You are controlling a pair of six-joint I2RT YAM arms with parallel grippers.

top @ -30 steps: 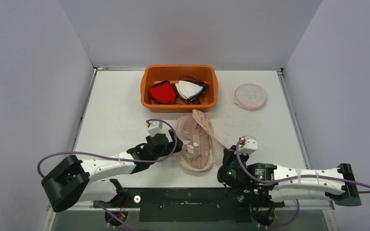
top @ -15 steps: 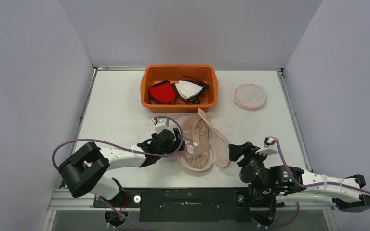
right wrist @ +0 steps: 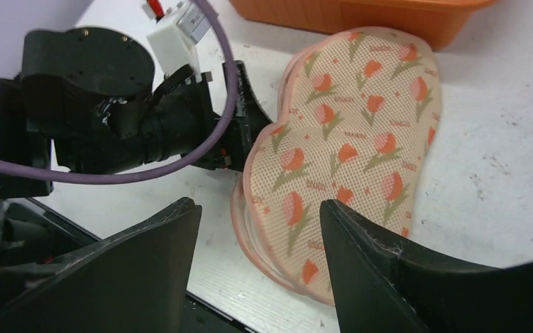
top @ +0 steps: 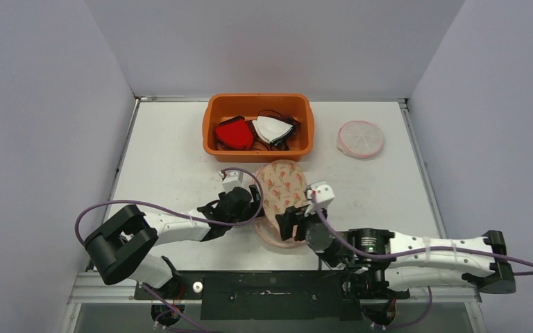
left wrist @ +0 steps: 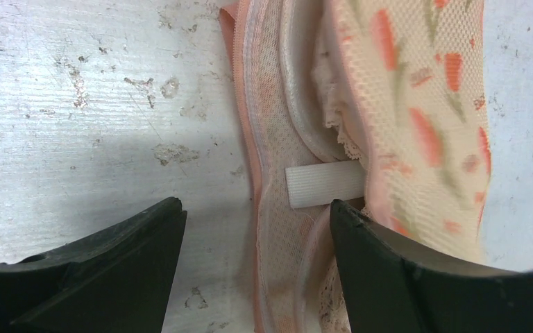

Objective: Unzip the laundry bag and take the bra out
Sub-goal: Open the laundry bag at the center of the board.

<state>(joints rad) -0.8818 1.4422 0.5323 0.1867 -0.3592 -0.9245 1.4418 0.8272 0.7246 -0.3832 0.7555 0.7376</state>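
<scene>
At the laundry bag (top: 282,189) rim, left gripper (left wrist: 257,215) and right gripper (right wrist: 260,215) both gape, empty. I'd pinch the peeking bra strap (left wrist: 323,185), not mesh.

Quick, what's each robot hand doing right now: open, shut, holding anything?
Left hand: open, straddling the edge of the peach tulip-print mesh laundry bag, holding nothing.
Right hand: open over that bag, holding nothing.

Laundry bag (top: 284,186) has folded shut; right gripper (top: 289,223) moved in.
</scene>
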